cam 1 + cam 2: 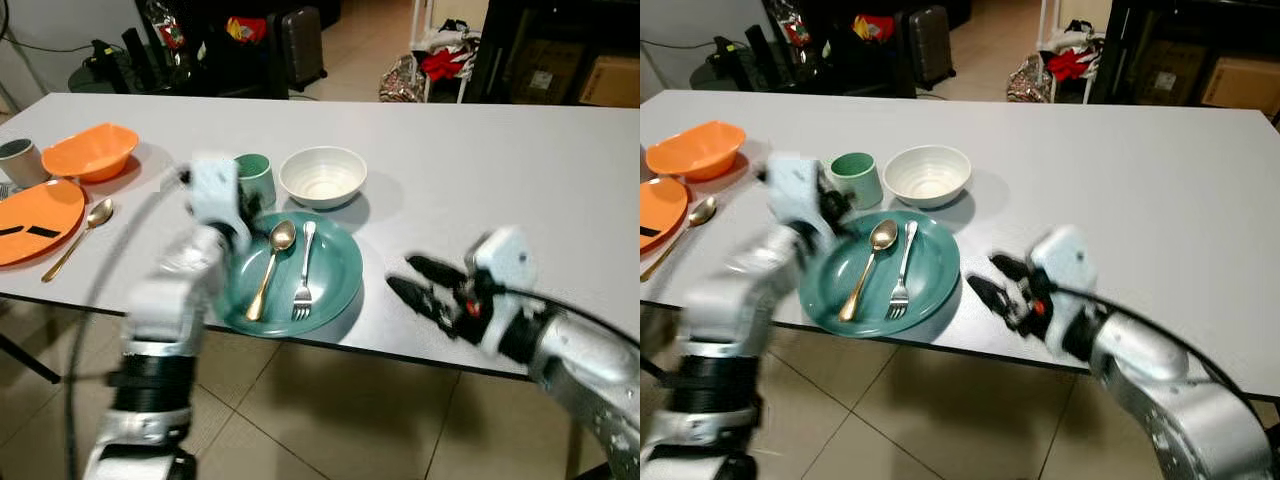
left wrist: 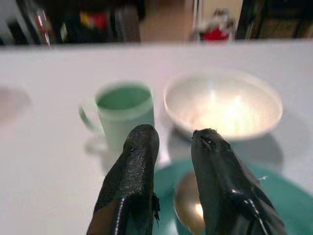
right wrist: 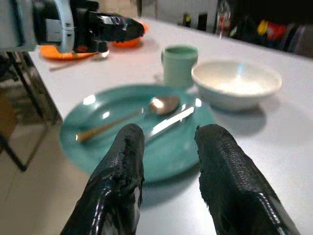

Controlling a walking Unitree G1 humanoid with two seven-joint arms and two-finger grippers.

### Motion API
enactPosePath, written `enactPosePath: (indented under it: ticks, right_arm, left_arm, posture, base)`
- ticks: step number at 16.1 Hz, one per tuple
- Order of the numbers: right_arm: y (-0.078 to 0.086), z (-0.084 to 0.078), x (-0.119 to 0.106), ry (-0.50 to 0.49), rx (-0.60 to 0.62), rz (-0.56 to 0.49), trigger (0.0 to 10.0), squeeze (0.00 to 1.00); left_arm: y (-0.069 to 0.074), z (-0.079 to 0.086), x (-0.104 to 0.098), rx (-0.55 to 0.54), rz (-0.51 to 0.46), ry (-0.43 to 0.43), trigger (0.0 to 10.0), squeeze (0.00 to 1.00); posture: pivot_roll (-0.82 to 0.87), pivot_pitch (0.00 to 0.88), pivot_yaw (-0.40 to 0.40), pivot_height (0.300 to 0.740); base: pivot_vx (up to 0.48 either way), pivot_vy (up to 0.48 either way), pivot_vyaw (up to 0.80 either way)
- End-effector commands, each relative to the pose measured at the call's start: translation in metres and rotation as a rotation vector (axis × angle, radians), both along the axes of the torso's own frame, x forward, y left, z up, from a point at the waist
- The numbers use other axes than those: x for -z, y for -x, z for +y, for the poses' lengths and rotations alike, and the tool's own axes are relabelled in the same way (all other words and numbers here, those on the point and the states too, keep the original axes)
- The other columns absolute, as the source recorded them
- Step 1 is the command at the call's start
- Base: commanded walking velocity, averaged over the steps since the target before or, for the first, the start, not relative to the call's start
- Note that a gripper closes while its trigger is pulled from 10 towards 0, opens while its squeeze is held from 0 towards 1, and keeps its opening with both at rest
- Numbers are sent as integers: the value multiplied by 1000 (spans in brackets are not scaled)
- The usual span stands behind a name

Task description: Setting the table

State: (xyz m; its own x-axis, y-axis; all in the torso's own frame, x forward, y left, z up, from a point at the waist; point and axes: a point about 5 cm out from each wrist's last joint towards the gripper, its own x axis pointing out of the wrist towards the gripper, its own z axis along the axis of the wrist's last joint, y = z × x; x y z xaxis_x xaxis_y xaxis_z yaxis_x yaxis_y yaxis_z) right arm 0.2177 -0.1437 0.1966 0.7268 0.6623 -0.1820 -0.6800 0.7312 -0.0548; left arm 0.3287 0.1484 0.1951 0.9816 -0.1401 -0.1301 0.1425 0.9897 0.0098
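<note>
Cutlery is what I'm dealing with now: a gold spoon (image 1: 270, 265) and a fork (image 1: 304, 272) lie side by side inside the green plate (image 1: 335, 275), which sits at the near edge of the table (image 1: 480, 170). I judge this to be the step where the pieces get lifted out and laid beside the plate, though neither is held yet.

My left gripper (image 2: 168, 166) hovers over the plate's far left rim, close to the spoon's bowl, fingers slightly parted and holding nothing. My right gripper (image 1: 420, 285) hovers well above the table just right of the plate, fingers spread and empty, pointing toward the plate.

For the next move I'd guess the left gripper has to drop and pinch the spoon's thin handle. That looks fiddly, since it lies flat against the glazed plate and close beside the fork. The right one could take the fork from its side, approaching over the rim.

Count, as far as I can see:
- two plates: the green one and an orange plate (image 1: 40, 215) at the far left
- two bowls: a white bowl (image 1: 322, 176) just beyond the green plate and an orange bowl (image 1: 90, 152)
- two spoons: the second spoon (image 1: 82, 235) lies beside the orange plate
- two forks: the second shows at the left edge, by the orange plate
- a green mug (image 1: 257, 180) left of the white bowl
- a grey cup (image 1: 18, 160) at the left edge
</note>
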Motion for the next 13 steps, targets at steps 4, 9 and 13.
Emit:
enactPosePath:
  ticks: [4, 9, 13]
  right_arm:
    - [-3, 4, 15, -62, 338, -46, 10000, 0]
    - [-5, -14, 22, -100, 588, -82, 10000, 0]
    - [3, -30, 29, -65, 702, -95, 10000, 0]
  left_arm:
    - [43, -8, 0, 84, -166, -77, 10000, 0]
    - [75, -22, 15, 113, -172, -84, 10000, 0]
    - [80, -25, 25, 123, -164, -60, 10000, 0]
  posture:
    - [-155, 0, 122, 740]
    - [-150, 0, 126, 740]
    - [-164, 0, 137, 740]
  base:
    - [0, 0, 0]
    - [0, 0, -155]
    - [0, 0, -788]
